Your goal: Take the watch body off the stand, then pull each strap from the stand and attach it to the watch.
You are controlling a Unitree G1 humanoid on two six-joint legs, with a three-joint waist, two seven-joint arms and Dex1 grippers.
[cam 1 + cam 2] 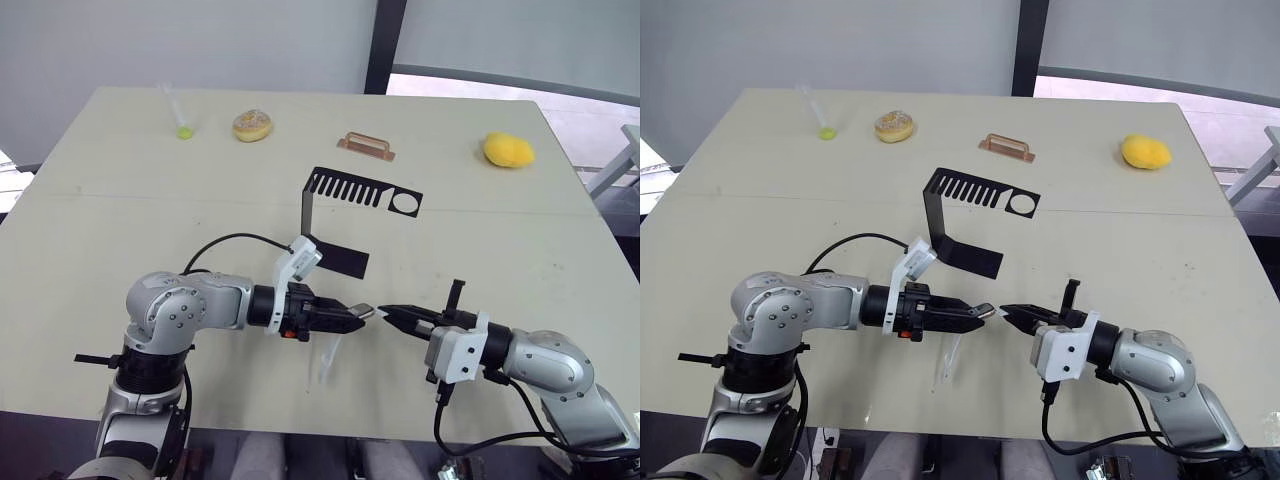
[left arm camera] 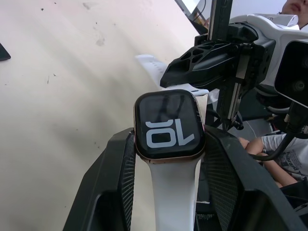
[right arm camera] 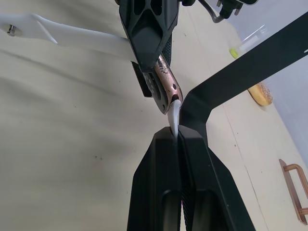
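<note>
My left gripper point(image 1: 355, 318) is shut on the watch body point(image 2: 168, 125), a black face with white digits and a copper rim. One white strap point(image 2: 173, 192) runs from the body's near edge back between the left fingers and hangs toward the table point(image 1: 330, 358). My right gripper point(image 1: 392, 312) faces the left one, tip to tip, and is shut on the second white strap point(image 3: 174, 114). That strap's end touches the body's far edge point(image 3: 166, 86). The black stand point(image 1: 350, 190) sits behind both grippers on the table, with nothing on it.
Along the table's far edge lie a clear tube with a green tip point(image 1: 178, 115), a doughnut point(image 1: 252, 125), a copper handle bar point(image 1: 366, 146) and a yellow lump point(image 1: 508, 150). The table's near edge point(image 1: 330, 430) runs by the arm bases.
</note>
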